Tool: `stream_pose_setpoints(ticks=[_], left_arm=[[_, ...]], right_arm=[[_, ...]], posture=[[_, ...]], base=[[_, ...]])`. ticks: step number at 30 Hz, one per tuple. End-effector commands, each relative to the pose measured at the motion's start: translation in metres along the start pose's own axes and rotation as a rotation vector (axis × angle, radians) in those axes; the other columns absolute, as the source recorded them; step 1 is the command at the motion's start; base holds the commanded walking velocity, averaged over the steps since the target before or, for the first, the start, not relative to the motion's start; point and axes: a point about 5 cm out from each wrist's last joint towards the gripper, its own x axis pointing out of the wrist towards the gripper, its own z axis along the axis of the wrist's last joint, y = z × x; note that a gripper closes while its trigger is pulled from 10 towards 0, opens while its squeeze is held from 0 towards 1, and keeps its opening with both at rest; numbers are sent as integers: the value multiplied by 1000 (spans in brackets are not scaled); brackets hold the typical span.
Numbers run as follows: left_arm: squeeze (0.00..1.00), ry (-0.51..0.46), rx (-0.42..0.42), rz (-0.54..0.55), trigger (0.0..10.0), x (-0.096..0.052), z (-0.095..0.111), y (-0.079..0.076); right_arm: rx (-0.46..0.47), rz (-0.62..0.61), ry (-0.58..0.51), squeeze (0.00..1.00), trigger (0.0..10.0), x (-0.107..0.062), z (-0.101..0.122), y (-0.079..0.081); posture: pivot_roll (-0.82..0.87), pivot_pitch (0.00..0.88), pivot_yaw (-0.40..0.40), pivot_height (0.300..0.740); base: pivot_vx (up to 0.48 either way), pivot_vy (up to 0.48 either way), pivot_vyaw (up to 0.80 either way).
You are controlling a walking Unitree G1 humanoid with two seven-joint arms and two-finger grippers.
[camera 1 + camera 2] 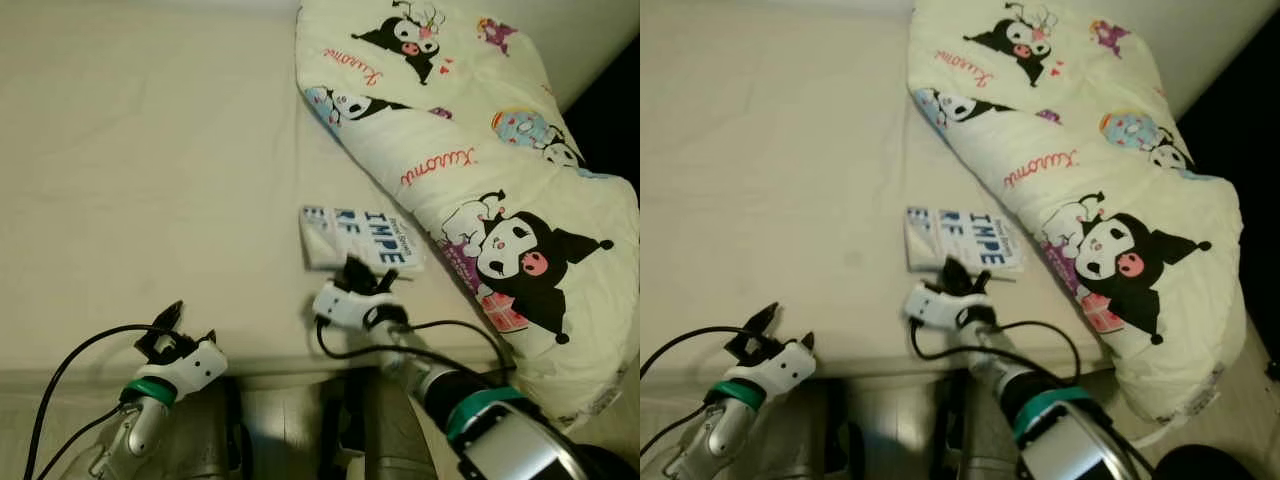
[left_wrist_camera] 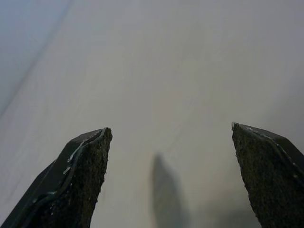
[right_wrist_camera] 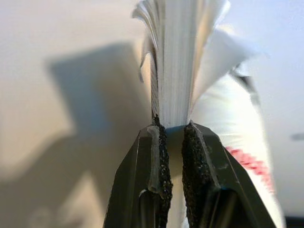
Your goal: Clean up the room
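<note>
Cream sheet covers the bed (image 1: 150, 150), and above it, close to the near edge, my right gripper holds up a thin white book (image 1: 358, 238) with blue block lettering on its cover. It is just beside a cartoon-print quilt (image 1: 480, 160) bunched along the right side of the bed.

My right gripper (image 1: 362, 278) is at the book's near edge. In the right wrist view its two fingers (image 3: 164, 161) stand almost together, pinching the fanned page edges (image 3: 173, 61) between the pads. I judge the hold to be narrow, taken at the margin only.

My left gripper (image 1: 178, 335) hovers over the bed's near edge, well apart from the book. The left wrist view shows its fingers (image 2: 80, 166) spread wide with nothing between them, and only sheet beyond.

Step in hand, as I read it: picking the book off the bed as part of clearing the room. The book is already lifted.

Next move calls for a slow, level carry. The pages may splay or slide from so thin a pinch, and the quilt close by could catch the cover
</note>
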Motion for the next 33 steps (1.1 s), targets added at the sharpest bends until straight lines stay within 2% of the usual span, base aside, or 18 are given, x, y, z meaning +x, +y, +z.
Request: stream_pose_setpoints(ticks=[1, 9, 10, 11, 13, 14, 15, 16, 17, 20, 22, 23, 24, 26, 28, 30, 32, 33], left_arm=[[0, 0, -19, -38, 10000, -8, 1, -9], [0, -2, -33, -34, 10000, -6, 4, -12], [0, 6, -44, -22, 10000, -3, 4, -11], [0, 6, -44, -22, 10000, -3, 4, -11], [0, 36, -81, 15, 10000, 1, 2, -6], [0, 44, -90, 24, 10000, 2, 2, -4], [0, 44, -90, 24, 10000, 2, 2, -4], [0, 47, -99, 37, 10000, 5, 2, 2], [0, 37, -102, 44, 10000, 7, 3, 8], [0, -12, -138, 5, 10000, 14, 10, 21], [0, -9, -245, 22, 10000, 23, 15, 34], [0, -9, -245, 22, 10000, 23, 15, 34], [0, -17, -334, 66, 10000, 34, 22, 52], [0, -23, -361, 86, 10000, 38, 25, 59], [0, -53, -406, 112, 10000, 48, 33, 71], [0, -92, -552, 53, 10000, 57, 48, 80], [0, -130, -752, -47, 10000, 59, 60, 81], [0, -130, -752, -47, 10000, 59, 60, 81]], right_arm=[[67, 4, 5, 0, 0, -9, -5, 4], [168, -25, 22, 0, 0, -18, -13, 1], [267, -44, 28, 0, 0, -18, -12, -4], [267, -44, 28, 0, 0, -18, -12, -4], [486, -38, 14, 0, 0, -17, -5, -10], [539, -37, 6, 0, 0, -18, -4, -12], [539, -37, 6, 0, 0, -18, -4, -12], [638, -1, -44, 0, 7137, -20, 3, -14], [717, 36, -106, 0, 10000, -23, 11, -18], [869, 110, -244, 0, 10000, -30, 30, -30], [951, 127, -285, 0, 10000, -30, 37, -40], [951, 127, -285, 0, 10000, -30, 37, -40], [1036, 126, -322, 0, 10000, -29, 44, -53], [1068, 124, -336, 0, 10000, -28, 46, -57], [1151, 152, -376, 0, 10000, -26, 51, -67], [1239, 238, -404, 0, 10000, -27, 56, -67], [1304, 297, -396, 0, 10000, -28, 55, -62], [1304, 297, -396, 0, 10000, -28, 55, -62]], posture=[[87, 197, -62, 616], [81, 156, -56, 616], [76, 136, -52, 616], [76, 136, -52, 616], [71, 122, -50, 616], [71, 122, -50, 616], [71, 122, -50, 616], [69, 113, -47, 616], [71, 116, -44, 616], [70, 119, -40, 616], [70, 119, -40, 616], [70, 119, -40, 616], [70, 119, -40, 616], [70, 119, -40, 616], [59, 117, -36, 616], [54, 116, -36, 616], [54, 116, -36, 616], [54, 116, -36, 616]], base=[[0, 0, 0], [0, 0, 0], [0, 0, 0], [0, 0, 0], [0, 0, 0], [0, 0, 0], [0, 0, 0], [0, 0, 0], [0, 0, 0], [0, 0, 0], [0, 0, 0], [0, 0, 0], [0, 0, 0], [0, 0, 0], [0, 0, 0], [0, 0, 0], [0, 0, 0], [0, 0, 0]])
